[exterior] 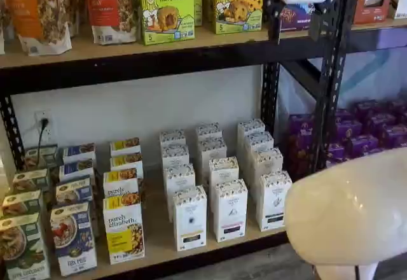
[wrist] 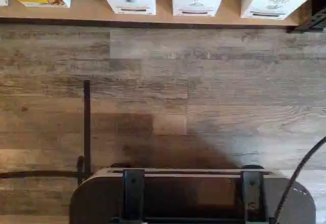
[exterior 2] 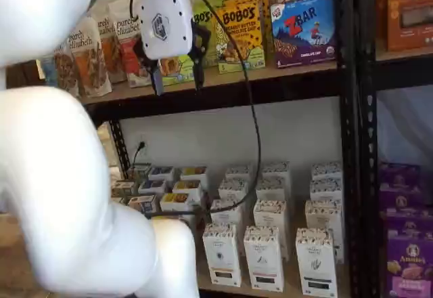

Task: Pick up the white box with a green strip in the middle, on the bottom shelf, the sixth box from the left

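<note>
At front edge of bottom shelf [exterior: 159,249], white box [exterior: 273,200] stands upright, rightmost of three white front cartons, beside black rack post [exterior: 331,70]. Gripper [exterior 2: 177,81] hangs high before upper shelf, fingers plainly apart, gripping nothing, well apart from box

Crowded on the left side of the white box [exterior: 273,200] by sister cartons [exterior: 229,209]; open in front, upright post [exterior: 331,70] alongside.
</note>
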Motion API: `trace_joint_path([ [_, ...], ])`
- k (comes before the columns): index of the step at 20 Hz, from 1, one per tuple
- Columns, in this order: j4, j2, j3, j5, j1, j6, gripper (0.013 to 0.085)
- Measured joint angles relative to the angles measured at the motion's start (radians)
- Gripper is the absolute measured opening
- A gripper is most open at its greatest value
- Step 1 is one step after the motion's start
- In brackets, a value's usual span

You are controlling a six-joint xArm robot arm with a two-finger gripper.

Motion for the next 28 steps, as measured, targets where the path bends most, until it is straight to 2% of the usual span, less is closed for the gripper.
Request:
trace_joint_path([
  [1,-0.035,-0.005,0.005,-0.009,0.025,0.015,0.0850],
  [2,-0.096,-0.015,0.016,-0.026,0.069,0.041,0.0850],
  [3,-0.111,-0.019,0.019,-0.033,0.078,0.047,0.0850],
  [6,-0.117,-0.020,0.023,-0.039,0.076,0.047,0.0850],
  [11,-0.096,-0.030,0.062,-0.077,0.039,0.019,0.0850],
  [16,-0.080,-0.035,0.141,-0.155,-0.010,-0.022,0.0850],
  [24,-0.065,-0.011,0.309,-0.356,-0.102,-0.104,0.0850],
  [28,-0.051,0.018,0.403,-0.486,-0.149,-0.149,0.0850],
])
